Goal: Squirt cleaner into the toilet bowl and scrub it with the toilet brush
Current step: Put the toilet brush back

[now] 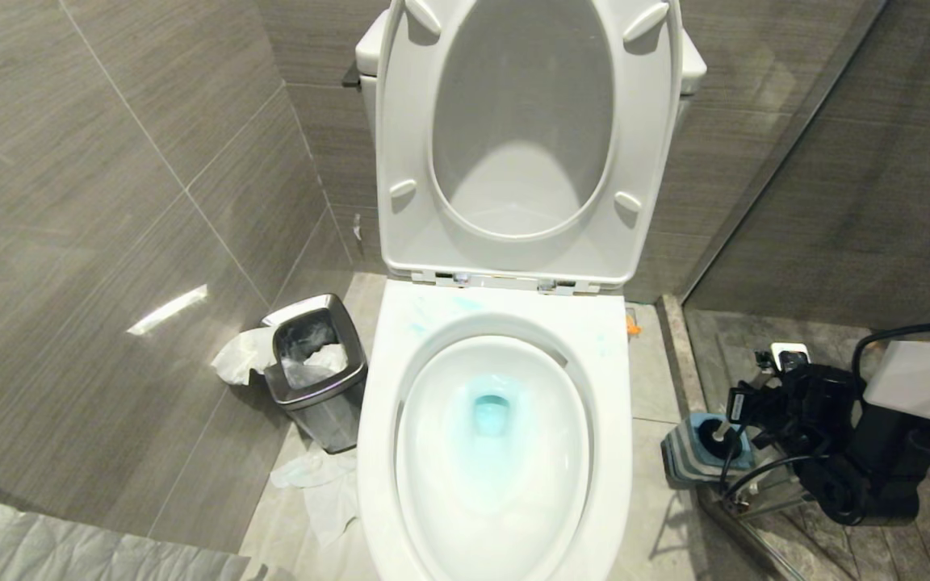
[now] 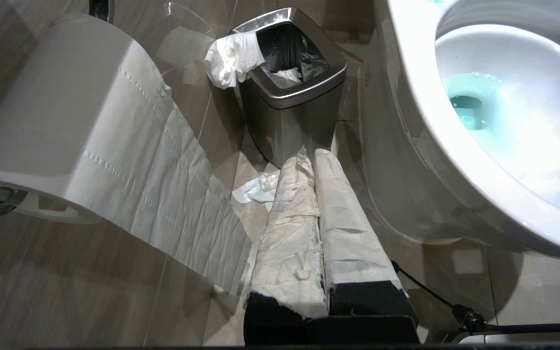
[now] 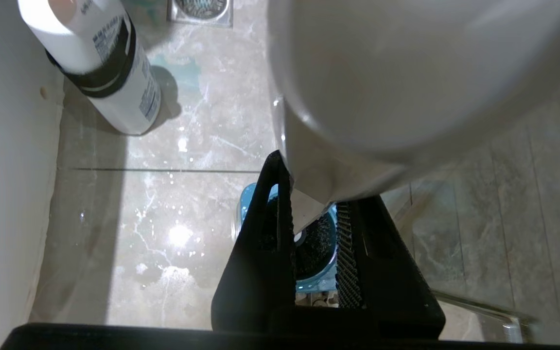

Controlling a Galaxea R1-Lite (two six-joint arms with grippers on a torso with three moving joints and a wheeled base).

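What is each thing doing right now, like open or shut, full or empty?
toilet bowl: seat and lid up, water tinted blue
toilet brush: head down in its holder
waste bin: open, tissue spilling out
right gripper: closed on the brush handle
left gripper: shut, paper-wrapped

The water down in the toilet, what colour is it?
Pale turquoise-blue water in the toilet bowl; the head view shows it best.
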